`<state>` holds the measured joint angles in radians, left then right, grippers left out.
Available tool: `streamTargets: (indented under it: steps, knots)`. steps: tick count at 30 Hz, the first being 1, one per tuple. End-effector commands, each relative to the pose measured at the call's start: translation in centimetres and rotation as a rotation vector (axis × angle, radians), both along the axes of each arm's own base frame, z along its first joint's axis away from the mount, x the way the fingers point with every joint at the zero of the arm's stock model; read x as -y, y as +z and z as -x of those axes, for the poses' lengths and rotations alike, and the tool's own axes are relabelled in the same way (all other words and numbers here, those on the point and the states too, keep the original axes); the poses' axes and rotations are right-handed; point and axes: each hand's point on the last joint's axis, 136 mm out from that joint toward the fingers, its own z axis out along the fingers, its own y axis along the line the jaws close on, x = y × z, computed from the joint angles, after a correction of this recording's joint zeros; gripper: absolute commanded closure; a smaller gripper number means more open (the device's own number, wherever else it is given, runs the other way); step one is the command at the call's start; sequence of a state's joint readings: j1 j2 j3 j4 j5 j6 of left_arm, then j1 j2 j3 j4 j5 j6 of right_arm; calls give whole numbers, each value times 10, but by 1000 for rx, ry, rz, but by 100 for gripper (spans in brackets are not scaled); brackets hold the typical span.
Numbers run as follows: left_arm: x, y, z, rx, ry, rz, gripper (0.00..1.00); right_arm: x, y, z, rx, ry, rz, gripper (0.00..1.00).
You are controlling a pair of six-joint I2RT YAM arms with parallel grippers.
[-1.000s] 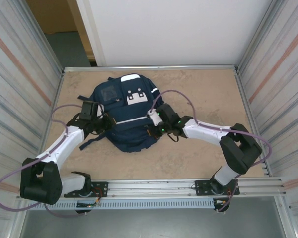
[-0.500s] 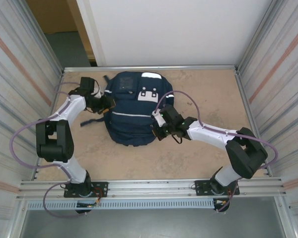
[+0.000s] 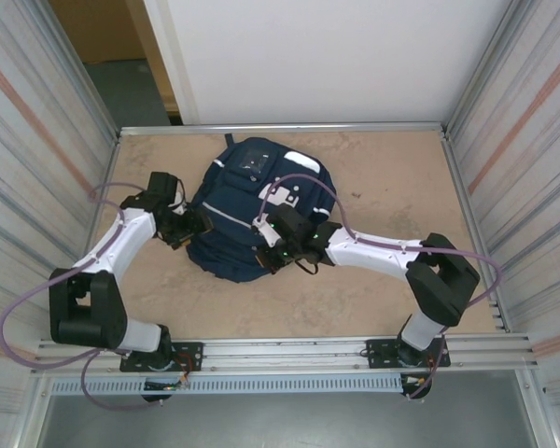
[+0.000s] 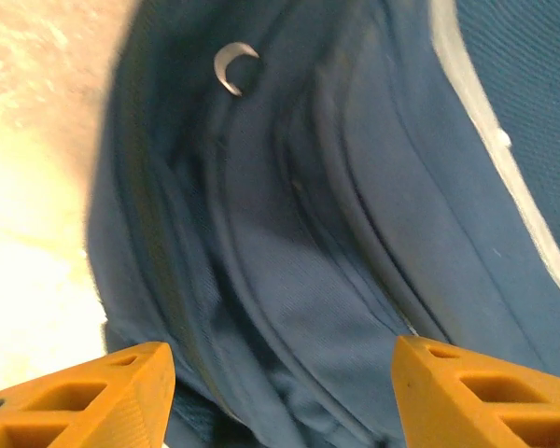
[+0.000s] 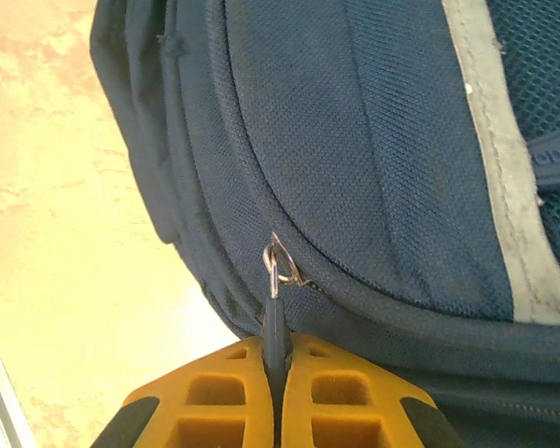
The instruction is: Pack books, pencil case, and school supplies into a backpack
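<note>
**Top external view.** The backpack (image 3: 252,201) is lying on the sandy table (image 3: 383,177), left of centre and toward the far edge. The left gripper (image 3: 198,224) is sitting at its left edge. The right gripper (image 3: 264,254) is reaching over its near right part and hiding the fabric beneath. At this size the jaws of both are too small to read. A purple cable (image 3: 303,177) is arching over the pale patches on the bag. Corrugated metal walls (image 3: 37,140) are closing in both sides, and a rail (image 3: 289,350) is running along the near edge.

**Left wrist view.** The left gripper (image 4: 280,392) is standing with its jaws wide apart and nothing between them. Its orange fingers (image 4: 93,397) are being cut off by the lower frame edge. Blurred navy folds of the backpack (image 4: 336,233) are lying beyond, with a small metal ring (image 4: 231,67) showing near the top. The table (image 4: 28,187) is washing out to glare at the left.

**Right wrist view.** The right gripper (image 5: 277,373) is pinching a dark zip pull (image 5: 274,327) with its jaws pressed together. The lower end of the pull is being hidden between the fingers. A metal loop (image 5: 275,266) is joining the pull to the zip seam of the backpack (image 5: 355,140). A grey reflective stripe (image 5: 499,177) is running down the right side, and bare table (image 5: 56,233) is showing at the left.
</note>
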<state>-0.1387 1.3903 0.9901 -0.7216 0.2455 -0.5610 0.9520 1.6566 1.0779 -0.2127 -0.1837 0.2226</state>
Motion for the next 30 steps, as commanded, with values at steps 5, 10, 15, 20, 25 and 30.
streamTargets:
  steps: [5, 10, 15, 20, 25, 30]
  knots:
    - [21, 6, -3, 43, 53, 15, 37, -48, 12, 17, 8, 81, -82, 100]
    - [32, -4, -10, 79, 79, 24, 43, -57, 12, 20, 6, 68, -99, 100]
    - [33, -9, -13, 86, 39, 25, 81, -43, 7, 19, 79, 89, 0, 100]
    - [30, 7, -17, 138, -88, -13, 100, 19, -23, -5, 282, 45, 363, 100]
    - [35, -7, -16, 106, -135, 15, 100, 57, -27, -18, 273, 18, 401, 100]
    - [40, -26, -10, 48, -121, 89, 100, 80, -28, -29, 207, -32, 330, 100]
